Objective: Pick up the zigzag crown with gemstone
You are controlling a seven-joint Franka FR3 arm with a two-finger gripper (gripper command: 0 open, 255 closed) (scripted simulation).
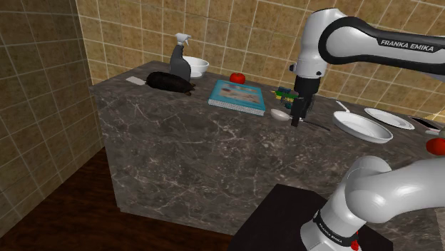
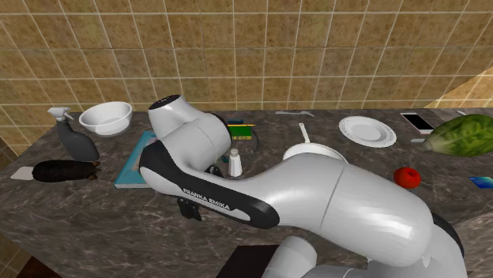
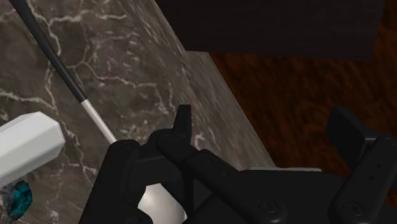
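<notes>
Item: crown (image 3: pixel 28 143), one, drawn silvery grey with a teal gemstone (image 3: pixel 19 197) at its side. It stands on the dark marbled worktop (image 1: pixel 185 142), just beside the end effector (image 3: pixel 265 121) but outside its fingers, not between them. End effector: one, black, its fingers spread wide with nothing in them. Handling note: the step appears to be the approach. The hand should probably shift sideways until the crown sits between the fingers, then lower and close on the crown's wall rather than on the gem. It should keep clear of the long-handled utensil (image 3: pixel 60 67), one, which lies close by. Other stock on the worktop: white bowl (image 1: pixel 196 66), one; spray bottle (image 1: pixel 180 60), one; book (image 1: pixel 237 96), one; white dishes (image 1: pixel 361 128), two; red fruits (image 1: pixel 237 76), two.
</notes>
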